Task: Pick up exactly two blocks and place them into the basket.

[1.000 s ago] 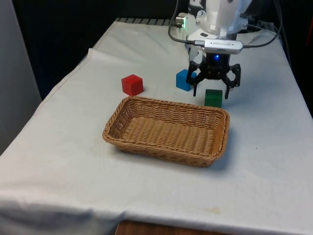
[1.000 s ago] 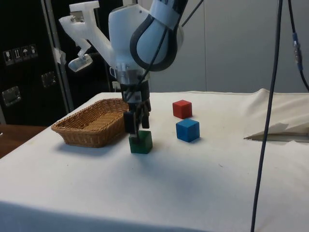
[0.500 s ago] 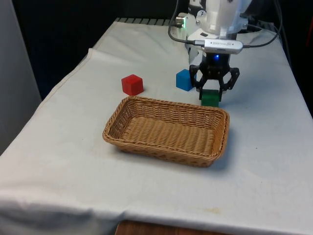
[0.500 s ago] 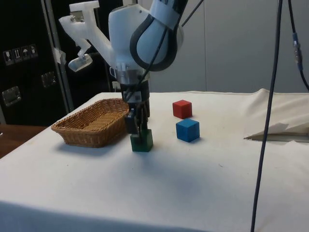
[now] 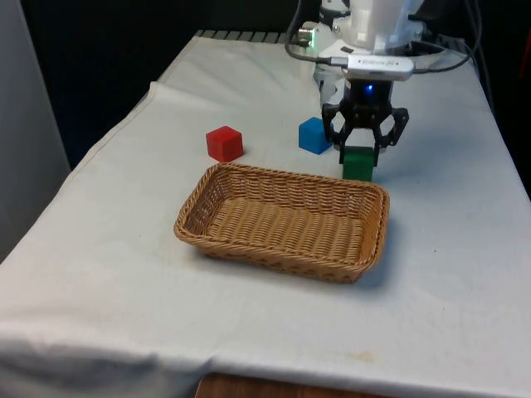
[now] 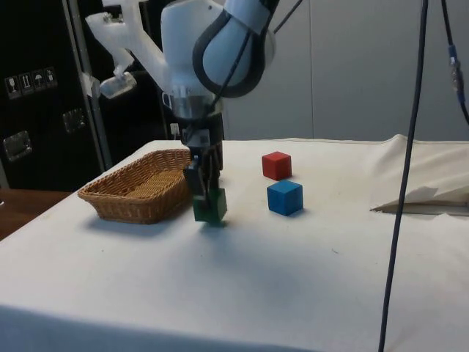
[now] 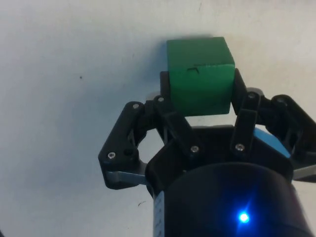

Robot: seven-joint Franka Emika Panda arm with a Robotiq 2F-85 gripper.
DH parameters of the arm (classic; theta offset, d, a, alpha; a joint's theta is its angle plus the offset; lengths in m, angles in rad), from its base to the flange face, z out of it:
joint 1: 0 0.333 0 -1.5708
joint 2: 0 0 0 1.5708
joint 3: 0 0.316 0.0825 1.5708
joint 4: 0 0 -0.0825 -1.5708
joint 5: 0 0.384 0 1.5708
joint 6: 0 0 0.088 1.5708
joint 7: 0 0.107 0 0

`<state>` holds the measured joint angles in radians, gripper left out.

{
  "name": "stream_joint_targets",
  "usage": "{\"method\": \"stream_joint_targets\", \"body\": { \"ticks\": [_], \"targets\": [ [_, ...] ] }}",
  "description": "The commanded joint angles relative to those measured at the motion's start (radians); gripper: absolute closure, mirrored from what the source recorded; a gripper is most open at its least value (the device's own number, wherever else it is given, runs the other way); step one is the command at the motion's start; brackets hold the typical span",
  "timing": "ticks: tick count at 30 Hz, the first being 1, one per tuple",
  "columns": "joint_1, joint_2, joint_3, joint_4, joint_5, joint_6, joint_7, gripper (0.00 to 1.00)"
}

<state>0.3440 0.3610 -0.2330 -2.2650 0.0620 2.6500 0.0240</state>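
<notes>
The hand (image 5: 362, 148) has lifted the green block (image 5: 358, 163) slightly off the counter (image 5: 448, 249), its fingers (image 7: 168, 89) clamped on the block's sides. The basket (image 5: 284, 219) sits just beside it, with the blue block (image 5: 313, 135) near and the red block (image 5: 224, 143) farther toward the counter's edge.

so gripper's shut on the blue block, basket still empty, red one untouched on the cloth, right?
Not the blue block: the gripper is shut on the green block, as the wrist view shows. The blue one sits free on the cloth. The basket is empty and the red block untouched.
</notes>
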Motion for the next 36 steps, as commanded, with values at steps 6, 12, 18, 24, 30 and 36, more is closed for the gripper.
{"method": "stream_joint_targets", "body": {
  "ticks": [6, 12, 18, 24, 30, 36],
  "targets": [
    [0.003, -0.051, -0.008, 0.025, -0.016, -0.072, 0.012, 0.98],
    [0.001, -0.067, -0.013, 0.069, -0.014, -0.127, 0.005, 0.98],
    [-0.002, -0.076, -0.023, 0.111, -0.012, -0.179, -0.008, 0.98],
    [-0.006, -0.075, -0.039, 0.168, -0.006, -0.238, -0.029, 0.98],
    [-0.014, -0.044, -0.049, 0.223, 0.009, -0.259, -0.054, 0.98],
    [-0.020, 0.019, -0.052, 0.290, 0.020, -0.258, -0.067, 0.98]
  ]
}}
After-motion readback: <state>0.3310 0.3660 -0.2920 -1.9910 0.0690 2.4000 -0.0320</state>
